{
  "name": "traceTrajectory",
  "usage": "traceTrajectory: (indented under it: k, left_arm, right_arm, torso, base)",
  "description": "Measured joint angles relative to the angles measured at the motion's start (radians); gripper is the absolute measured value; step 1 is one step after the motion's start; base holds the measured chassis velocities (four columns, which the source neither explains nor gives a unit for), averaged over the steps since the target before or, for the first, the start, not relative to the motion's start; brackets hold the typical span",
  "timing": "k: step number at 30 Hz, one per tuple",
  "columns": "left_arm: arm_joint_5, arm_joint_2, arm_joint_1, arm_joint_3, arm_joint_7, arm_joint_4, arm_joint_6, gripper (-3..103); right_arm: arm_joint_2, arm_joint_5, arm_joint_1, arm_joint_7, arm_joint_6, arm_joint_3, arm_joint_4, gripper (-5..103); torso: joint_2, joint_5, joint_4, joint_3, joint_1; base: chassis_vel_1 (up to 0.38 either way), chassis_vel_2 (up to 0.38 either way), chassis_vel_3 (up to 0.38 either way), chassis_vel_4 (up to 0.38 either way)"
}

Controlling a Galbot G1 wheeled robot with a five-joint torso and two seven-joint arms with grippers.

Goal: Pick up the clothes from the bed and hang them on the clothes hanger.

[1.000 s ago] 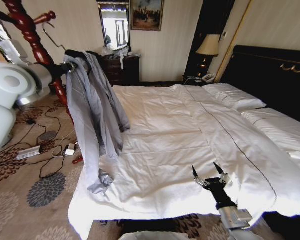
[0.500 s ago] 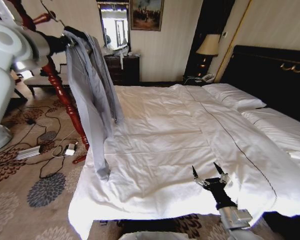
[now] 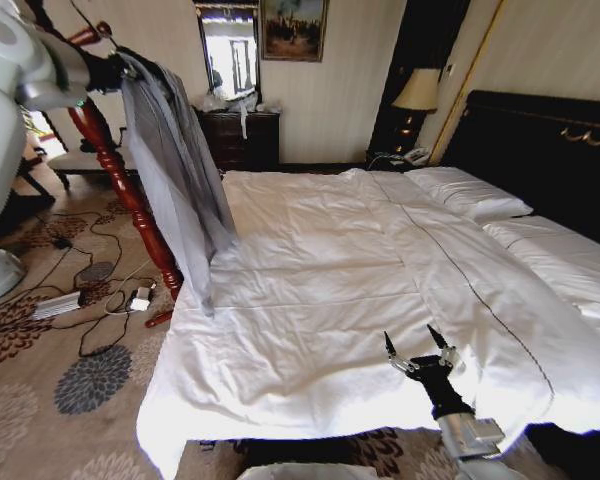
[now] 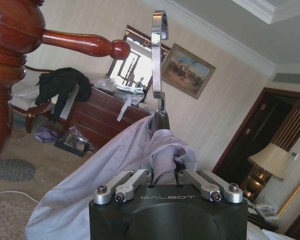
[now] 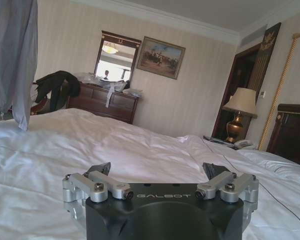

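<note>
The clothes, a light grey jacket (image 3: 175,170), hang from my left gripper (image 3: 115,68) at the head view's upper left, beside the bed's left edge. In the left wrist view the left gripper (image 4: 162,172) is shut on the bunched collar of the jacket (image 4: 115,170). A metal hook (image 4: 159,50) rises from that collar, close to a peg (image 4: 85,42) of the clothes hanger, a red-brown wooden stand (image 3: 120,175). My right gripper (image 3: 415,350) is open and holds nothing. It hovers low over the white bed (image 3: 360,260) near its front edge.
Cables and a power strip (image 3: 60,303) lie on the patterned carpet left of the bed. A dark dresser (image 3: 242,138) with a mirror stands at the back wall, with a black garment (image 5: 57,85) near it. A lamp (image 3: 417,92) stands by the dark headboard (image 3: 540,150).
My left arm has raised the jacket and carried it left toward the wooden stand. Its hem has come up off the bed. The right arm has not moved.
</note>
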Motion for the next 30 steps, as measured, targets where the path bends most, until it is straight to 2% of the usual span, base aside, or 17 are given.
traceTrajectory:
  k: [2,3,7,17,26,30]
  left_arm:
    - [0.004,-0.052,-0.042,0.017,0.002,0.083,0.004,16]
    - [0.004,-0.052,-0.042,0.017,0.002,0.083,0.004,16]
    - [0.028,-0.121,-0.087,0.026,0.001,0.184,0.011,16]
    - [0.066,-0.164,-0.129,0.033,-0.002,0.298,0.023,16]
    - [0.105,-0.175,-0.154,0.031,0.033,0.369,0.03,16]
    - [0.161,-0.209,-0.169,0.011,0.06,0.454,0.03,16]
  right_arm:
    - [0.0,0.0,0.0,0.0,0.0,0.0,0.0,100]
    - [0.0,0.0,0.0,0.0,0.0,0.0,0.0,100]
    - [0.0,0.0,0.0,0.0,0.0,0.0,0.0,100]
    - [0.0,0.0,0.0,0.0,0.0,0.0,0.0,100]
    - [0.0,0.0,0.0,0.0,0.0,0.0,0.0,100]
    - [0.0,0.0,0.0,0.0,0.0,0.0,0.0,100]
  torso:
    - [0.0,0.0002,-0.0006,0.0,0.0]
    - [0.0,0.0002,-0.0006,0.0,0.0]
    - [0.0,0.0005,-0.0006,0.0,0.0]
    - [0.0,0.0002,-0.0002,0.0,0.0]
    - [0.0,0.0002,0.0,0.0,0.0]
    - [0.0,0.0003,-0.0006,0.0,0.0]
  base:
    - [0.0,0.0,0.0,0.0]
    - [0.0,0.0,0.0,0.0]
    - [0.0,0.0,0.0,0.0]
    - [0.0,0.0,0.0,0.0]
    - [0.0,0.0,0.0,0.0]
    - [0.0,0.0,0.0,0.0]
